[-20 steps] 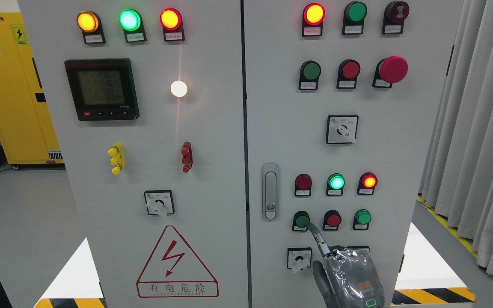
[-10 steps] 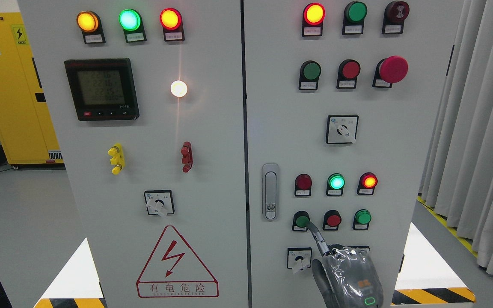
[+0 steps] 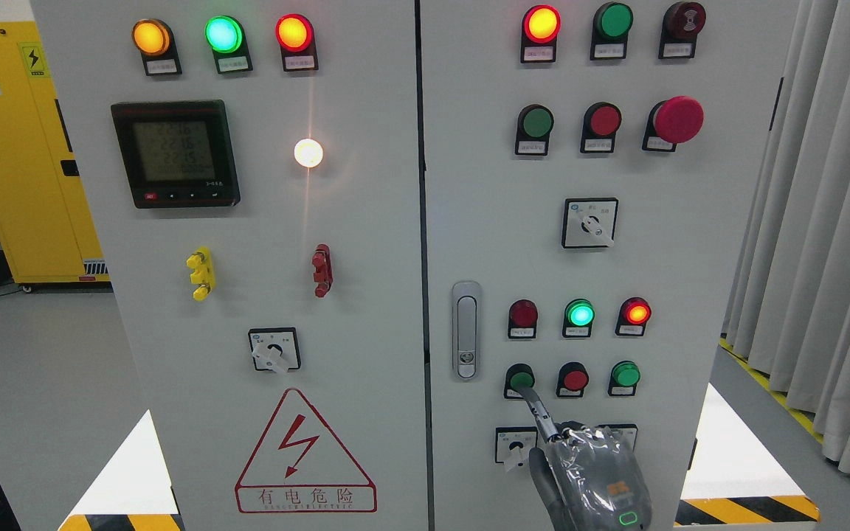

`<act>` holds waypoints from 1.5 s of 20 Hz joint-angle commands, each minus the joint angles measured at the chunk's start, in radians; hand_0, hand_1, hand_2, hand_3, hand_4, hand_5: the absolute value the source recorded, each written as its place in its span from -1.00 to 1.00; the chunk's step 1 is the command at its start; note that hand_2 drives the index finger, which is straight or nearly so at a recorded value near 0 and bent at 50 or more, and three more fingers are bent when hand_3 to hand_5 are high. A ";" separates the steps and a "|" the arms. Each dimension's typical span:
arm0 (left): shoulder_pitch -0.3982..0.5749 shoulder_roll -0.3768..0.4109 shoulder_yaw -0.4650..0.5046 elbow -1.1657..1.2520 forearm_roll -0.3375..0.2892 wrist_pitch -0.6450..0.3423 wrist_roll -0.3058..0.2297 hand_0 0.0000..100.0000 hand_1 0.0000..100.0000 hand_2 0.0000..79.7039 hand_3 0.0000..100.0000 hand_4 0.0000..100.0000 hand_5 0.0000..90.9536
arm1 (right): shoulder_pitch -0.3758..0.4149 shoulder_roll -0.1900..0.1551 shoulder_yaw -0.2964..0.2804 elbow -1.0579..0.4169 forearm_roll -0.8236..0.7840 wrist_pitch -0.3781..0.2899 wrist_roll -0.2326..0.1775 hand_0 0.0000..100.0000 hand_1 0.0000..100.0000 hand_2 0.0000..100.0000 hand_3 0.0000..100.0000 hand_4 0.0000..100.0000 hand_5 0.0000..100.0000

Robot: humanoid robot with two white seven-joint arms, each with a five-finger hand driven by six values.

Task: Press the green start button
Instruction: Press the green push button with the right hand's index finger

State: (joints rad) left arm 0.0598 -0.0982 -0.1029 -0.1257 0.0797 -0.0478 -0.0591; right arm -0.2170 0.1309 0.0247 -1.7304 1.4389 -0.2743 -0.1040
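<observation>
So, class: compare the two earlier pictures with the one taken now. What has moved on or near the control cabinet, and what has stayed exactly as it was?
The right hand has shifted slightly left and lower in the picture, with its extended finger leaning further left, its tip at the lower edge of the green button in the bottom row. Nothing was grasped or released. The lit lamps, the selector switches and the other buttons are as before.

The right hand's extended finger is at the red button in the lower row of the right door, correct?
Not quite. In the head view, the right hand has its extended finger at the green button, leftmost in that row; the red button is beside it, untouched.
</observation>
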 commanded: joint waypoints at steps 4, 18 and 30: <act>0.000 0.000 0.000 0.000 0.000 0.000 -0.001 -0.76 0.11 -1.00 -1.00 -1.00 -1.00 | -0.004 0.001 0.001 0.005 -0.005 0.001 0.020 0.61 0.93 -1.00 0.78 0.77 1.00; 0.000 0.000 0.000 0.000 0.000 0.000 -0.001 -0.76 0.11 -1.00 -1.00 -1.00 -1.00 | -0.015 0.006 -0.002 0.005 -0.014 0.004 0.020 0.64 0.93 -1.00 0.77 0.78 1.00; 0.000 0.000 0.000 0.000 0.000 0.000 -0.001 -0.76 0.11 -1.00 -1.00 -1.00 -1.00 | -0.016 0.007 -0.003 0.029 -0.017 0.010 0.021 0.67 0.93 -1.00 0.77 0.78 1.00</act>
State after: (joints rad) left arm 0.0598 -0.0982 -0.1031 -0.1258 0.0796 -0.0478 -0.0590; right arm -0.2329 0.1360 0.0241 -1.7160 1.4242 -0.2648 -0.0839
